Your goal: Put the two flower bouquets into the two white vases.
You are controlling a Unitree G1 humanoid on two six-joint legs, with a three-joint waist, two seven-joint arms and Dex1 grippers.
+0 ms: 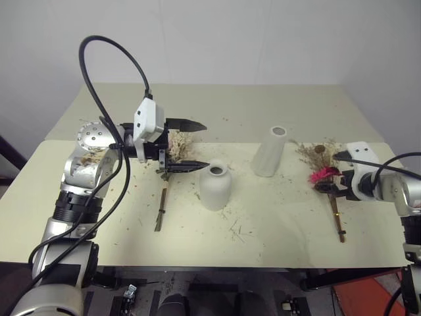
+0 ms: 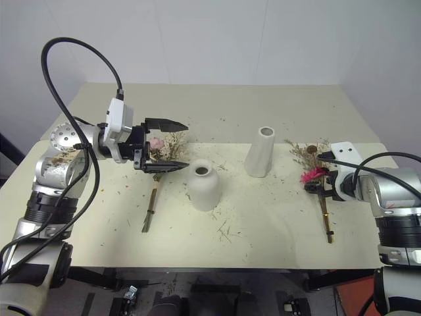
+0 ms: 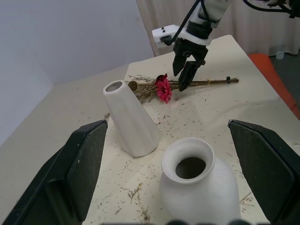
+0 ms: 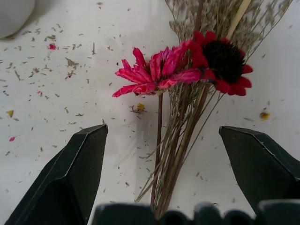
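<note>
Each arm: silver-grey metal joint housings, black ribbed collars. White wrist camera module; black cable looped above the left gripper (image 1: 186, 145) — two black tapered fingers. Right gripper (image 2: 320, 185) — likewise black.

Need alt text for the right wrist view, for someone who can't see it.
The right gripper is open, one black finger on each side of the magenta and red bouquet's brown stems, which lie on the pale table. One magenta daisy and one red flower head the bunch, with beige grasses behind. Dried flecks litter the table.
</note>
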